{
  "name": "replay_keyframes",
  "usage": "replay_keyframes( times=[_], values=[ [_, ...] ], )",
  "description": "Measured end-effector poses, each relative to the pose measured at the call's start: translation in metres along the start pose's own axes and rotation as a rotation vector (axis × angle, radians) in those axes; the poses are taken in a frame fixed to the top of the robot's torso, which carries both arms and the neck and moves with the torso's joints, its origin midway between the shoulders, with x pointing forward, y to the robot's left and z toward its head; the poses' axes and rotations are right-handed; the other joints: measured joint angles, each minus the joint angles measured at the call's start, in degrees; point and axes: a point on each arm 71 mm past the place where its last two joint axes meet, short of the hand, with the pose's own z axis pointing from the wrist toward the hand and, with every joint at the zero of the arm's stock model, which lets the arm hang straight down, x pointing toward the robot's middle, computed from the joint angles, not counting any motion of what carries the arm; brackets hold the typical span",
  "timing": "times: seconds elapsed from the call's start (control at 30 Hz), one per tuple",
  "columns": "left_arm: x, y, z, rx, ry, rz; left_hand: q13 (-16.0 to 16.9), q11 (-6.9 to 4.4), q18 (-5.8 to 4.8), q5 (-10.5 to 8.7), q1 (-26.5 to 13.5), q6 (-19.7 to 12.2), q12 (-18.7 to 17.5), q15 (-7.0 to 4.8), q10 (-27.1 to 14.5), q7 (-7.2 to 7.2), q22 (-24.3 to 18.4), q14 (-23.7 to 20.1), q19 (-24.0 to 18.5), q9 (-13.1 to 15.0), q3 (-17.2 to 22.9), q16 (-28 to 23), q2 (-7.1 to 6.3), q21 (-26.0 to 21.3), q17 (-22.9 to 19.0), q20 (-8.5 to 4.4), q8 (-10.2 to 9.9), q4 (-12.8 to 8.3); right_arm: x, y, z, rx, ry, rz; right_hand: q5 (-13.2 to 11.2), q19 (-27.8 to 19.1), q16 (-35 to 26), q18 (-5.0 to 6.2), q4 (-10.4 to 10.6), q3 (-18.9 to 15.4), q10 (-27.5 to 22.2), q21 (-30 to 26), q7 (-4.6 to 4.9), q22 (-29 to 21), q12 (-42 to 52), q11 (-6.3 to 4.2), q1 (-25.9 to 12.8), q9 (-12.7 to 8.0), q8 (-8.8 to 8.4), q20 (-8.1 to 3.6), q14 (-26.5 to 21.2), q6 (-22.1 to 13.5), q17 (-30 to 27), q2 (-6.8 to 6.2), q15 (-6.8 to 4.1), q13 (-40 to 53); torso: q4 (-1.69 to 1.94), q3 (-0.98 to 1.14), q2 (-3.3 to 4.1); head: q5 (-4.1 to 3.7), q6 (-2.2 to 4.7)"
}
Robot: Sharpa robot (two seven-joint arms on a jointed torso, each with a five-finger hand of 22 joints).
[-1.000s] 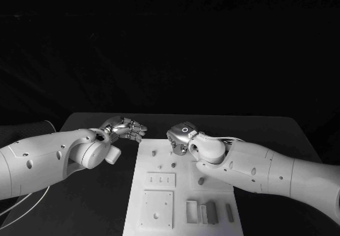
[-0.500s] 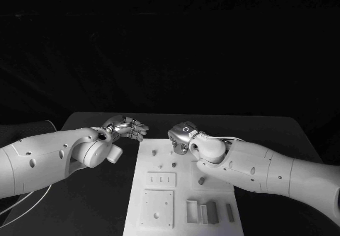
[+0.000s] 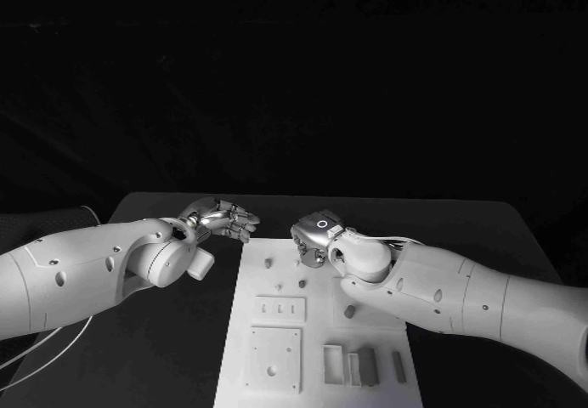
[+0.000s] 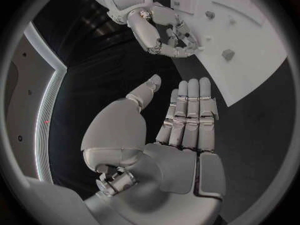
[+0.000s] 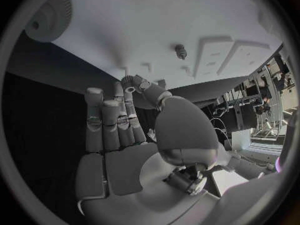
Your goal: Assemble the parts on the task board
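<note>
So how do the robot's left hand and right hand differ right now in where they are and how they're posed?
The left hand hovers over the dark table just off the task board's far left corner, while the right hand is above the board's far end. In the left wrist view the left hand's fingers lie straight and together; the right hand there looks curled. The left holds nothing; the right holds a small gear.

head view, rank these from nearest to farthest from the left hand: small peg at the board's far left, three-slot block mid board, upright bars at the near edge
Measured from the left hand:
1. Small peg, at the far left of the task board, just below the hand.
2. Three-slot block, mid board on the left half.
3. Upright bars, near edge, toward the right side.
</note>
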Motion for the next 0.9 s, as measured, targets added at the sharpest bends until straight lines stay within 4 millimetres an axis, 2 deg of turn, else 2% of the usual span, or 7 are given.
replay_keyframes(
  times=[0.37,0.9],
  values=[
    [-0.0004,0.0001,0.0,-0.001,-0.001,0.001,0.1,0.0,-0.13,0.0,0.0,0.0,0.0,0.0,0.0,0.0,0.0,0.0,0.2,0.0,0.0,0.0,0.0,-0.2,0.0,-0.21,0.0,0.0,0.0005,-0.0014,0.0007,0.004,-0.001,0.005,0.0,0.0,0.0,0.0,0.0,0.0,0.1,0.0,0.0,0.0,0.0,0.12,0.0,0.0,-0.01,0.13,0.1,0.0,-0.1,0.0,0.07,0.0,0.01,-0.03,0.0,0.51,-0.04],
    [-0.0002,-0.0017,0.0004,0.002,0.001,0.002,0.1,0.0,-0.16,0.0,0.0,0.0,-0.2,0.0,0.0,0.0,0.0,0.0,0.2,0.0,0.0,-0.2,0.0,-0.2,0.2,-0.21,0.0,0.0,0.0019,-0.0013,0.0042,0.007,0.004,0.003,0.0,0.1,0.0,0.0,0.0,0.0,0.1,0.0,0.0,0.0,0.0,0.11,0.0,0.0,-0.01,0.16,0.0,0.0,0.0,0.0,0.05,0.0,0.01,-0.03,0.03,0.53,-0.22]
  ],
)
